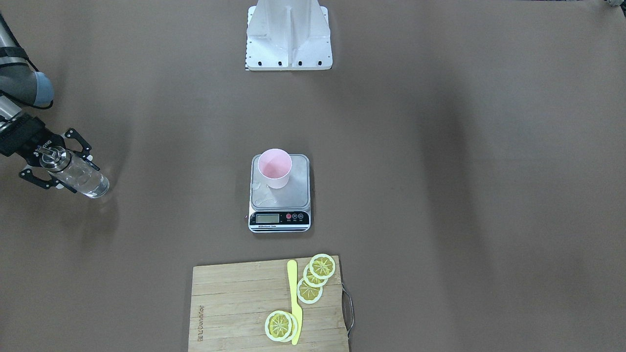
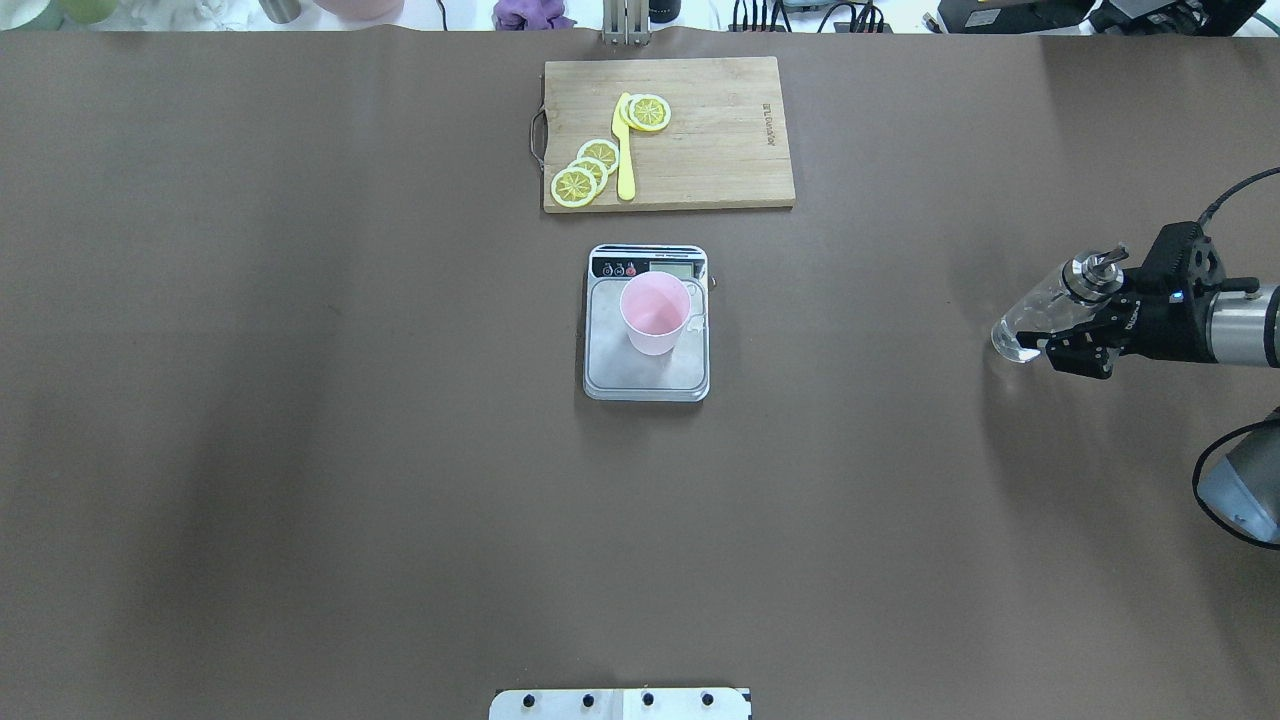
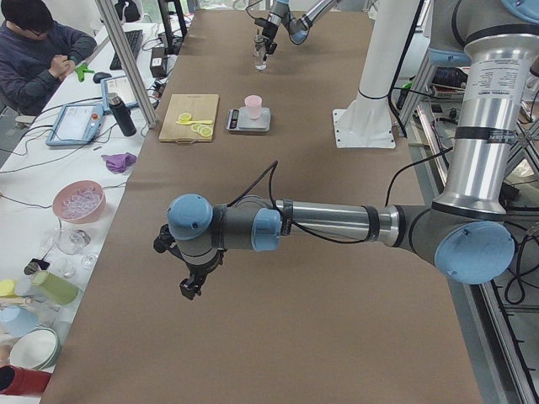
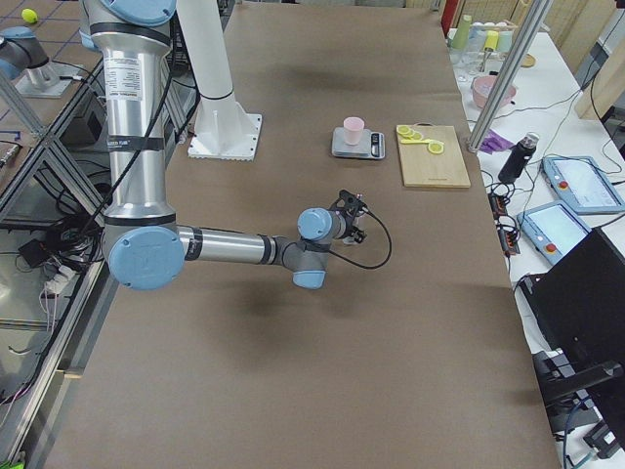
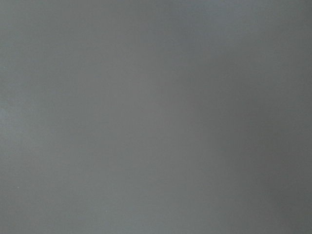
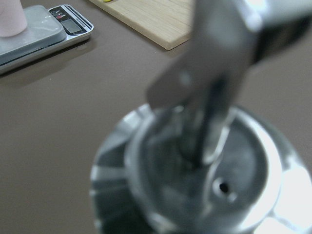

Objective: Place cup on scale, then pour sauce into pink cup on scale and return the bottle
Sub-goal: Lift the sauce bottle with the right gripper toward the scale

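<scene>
My right pincer (image 1: 67,168) is clamped on the bottle (image 1: 80,177), one finger on each side of the glass just below the metal cap. I hold it far out on my right side of the table (image 1: 440,195), well apart from everything else. The sauce (image 1: 94,186) shows clear and colourless in the lower part of the glass. From the front and top views the bottle looks tilted, low over the brown surface, but I cannot tell whether its base touches the table. My right wrist camera is filled by the blurred metal cap and its spout (far too close for detail), with the scale and a corner of the cutting board in the upper part of the view.

The cup (image 1: 275,168) stands upright on the scale (image 1: 293,195), inside the edges of the steel platform, in the middle of the table. The display strip faces away from me, toward the cutting board (image 1: 234,303). That board lies just beyond the scale and carries lemon slices (image 1: 322,266) and a yellow knife (image 1: 294,298).

My left pincer (image 3: 192,282) hangs over bare table at my left end, far from the scale. It appears only in the side view, with its fingers wide apart; its wrist camera shows nothing but plain brown surface.
</scene>
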{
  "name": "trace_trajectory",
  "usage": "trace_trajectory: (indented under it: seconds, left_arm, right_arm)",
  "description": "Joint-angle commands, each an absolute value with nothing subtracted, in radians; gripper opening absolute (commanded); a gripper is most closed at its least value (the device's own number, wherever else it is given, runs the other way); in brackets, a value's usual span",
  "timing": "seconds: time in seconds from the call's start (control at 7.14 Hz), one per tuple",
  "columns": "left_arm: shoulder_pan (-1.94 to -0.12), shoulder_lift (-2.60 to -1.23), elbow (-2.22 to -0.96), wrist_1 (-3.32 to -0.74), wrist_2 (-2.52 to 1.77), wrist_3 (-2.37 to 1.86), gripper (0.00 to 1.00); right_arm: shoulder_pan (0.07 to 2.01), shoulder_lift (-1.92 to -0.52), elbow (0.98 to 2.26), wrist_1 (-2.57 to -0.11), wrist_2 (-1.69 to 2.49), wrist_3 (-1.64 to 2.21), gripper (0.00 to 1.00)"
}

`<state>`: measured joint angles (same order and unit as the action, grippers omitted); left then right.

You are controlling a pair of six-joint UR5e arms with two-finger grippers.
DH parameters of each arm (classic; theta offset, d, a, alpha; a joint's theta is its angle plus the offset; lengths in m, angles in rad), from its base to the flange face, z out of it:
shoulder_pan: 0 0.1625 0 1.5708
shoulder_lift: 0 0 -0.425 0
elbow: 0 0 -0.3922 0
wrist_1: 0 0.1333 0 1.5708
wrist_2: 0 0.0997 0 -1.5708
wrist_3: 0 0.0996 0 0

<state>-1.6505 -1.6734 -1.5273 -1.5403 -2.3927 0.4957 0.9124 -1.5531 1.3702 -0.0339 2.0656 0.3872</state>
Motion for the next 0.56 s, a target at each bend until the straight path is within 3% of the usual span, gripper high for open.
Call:
trace_trajectory:
  seconds: [0.0,0.42]
  left_arm:
    - [-1.651,-1.623,-1.573,-1.531,-2.39,0.482,0.99]
    - [-1.649,-1.554,-1.67,-1.535,-2.384,0.4,0.99]
  right_arm:
    - [0.923,-1.532,1.408,-0.144,2.062,0.394,0.0]
    - [0.927,-1.531,1.597,-0.451,2.048,0.399,0.0]
